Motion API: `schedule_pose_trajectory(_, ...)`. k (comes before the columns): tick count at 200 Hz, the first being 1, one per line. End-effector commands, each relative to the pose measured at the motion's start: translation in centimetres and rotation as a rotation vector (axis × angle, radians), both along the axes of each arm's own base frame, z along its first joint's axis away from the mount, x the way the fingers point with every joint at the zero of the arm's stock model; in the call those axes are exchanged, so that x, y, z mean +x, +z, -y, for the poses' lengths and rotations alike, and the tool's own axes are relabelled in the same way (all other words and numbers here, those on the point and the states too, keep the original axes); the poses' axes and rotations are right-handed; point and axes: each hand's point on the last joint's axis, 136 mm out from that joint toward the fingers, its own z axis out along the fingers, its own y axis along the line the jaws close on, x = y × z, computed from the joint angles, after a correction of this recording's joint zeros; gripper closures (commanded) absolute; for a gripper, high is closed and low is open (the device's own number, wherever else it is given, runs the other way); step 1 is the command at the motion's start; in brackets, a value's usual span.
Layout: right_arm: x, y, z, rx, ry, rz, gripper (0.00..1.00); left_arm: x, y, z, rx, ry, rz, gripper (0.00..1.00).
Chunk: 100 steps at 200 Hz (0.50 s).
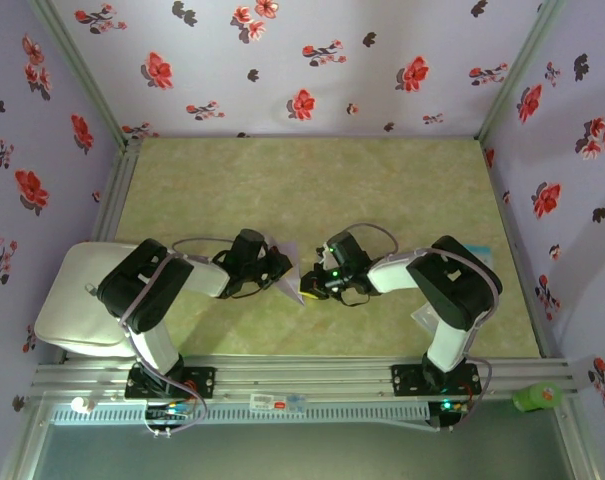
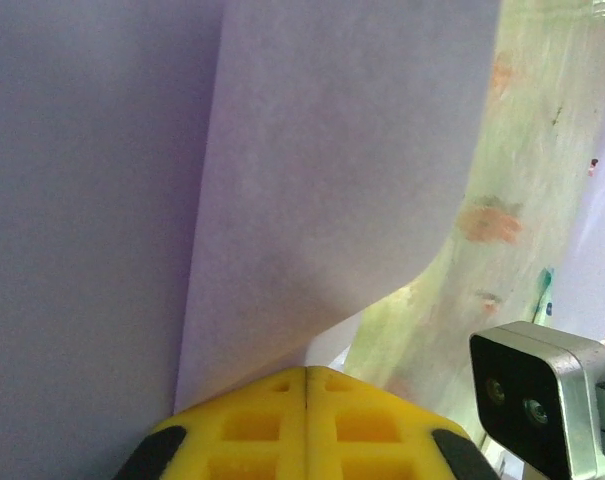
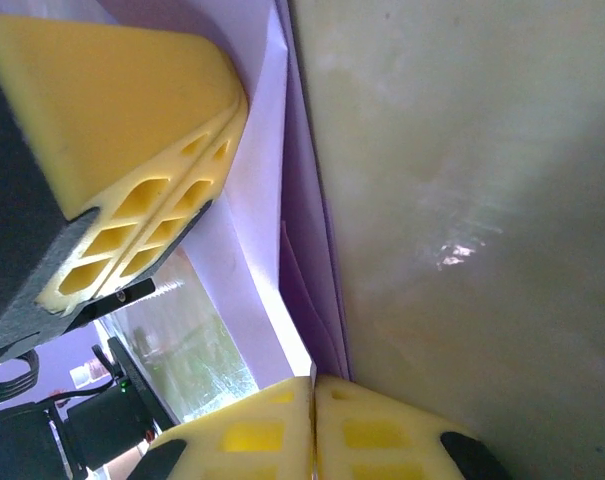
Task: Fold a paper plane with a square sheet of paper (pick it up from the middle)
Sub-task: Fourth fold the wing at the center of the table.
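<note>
Left wrist view showed the left hand (image 2: 307,425) clenched on the sheet of paper (image 2: 332,180) rising just ahead of it. The right hand (image 3: 314,430) pinched its creased edge. Folding seemed begun, the plane unfinished.

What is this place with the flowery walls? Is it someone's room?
Probably a small robot test booth, not a home. The left arm and right arm are bolted to a metal rail, and flowery walls box in one table.
</note>
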Motion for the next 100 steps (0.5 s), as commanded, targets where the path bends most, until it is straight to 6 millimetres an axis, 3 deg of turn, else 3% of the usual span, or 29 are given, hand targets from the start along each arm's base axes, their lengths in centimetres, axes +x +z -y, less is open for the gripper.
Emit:
schedule_pose_trajectory(1,-1.5,-0.3,0.7,-0.001,0.023,-0.057,0.91,-1.3,-3.5,-2.2,0.094,0.043,-0.091,0.97)
schedule_pose_trajectory(100,-3.4,-0.9,1.3,-0.025,0.094,-0.083,0.92,-1.3,-3.5,-2.3,0.097,0.047,-0.092,0.97)
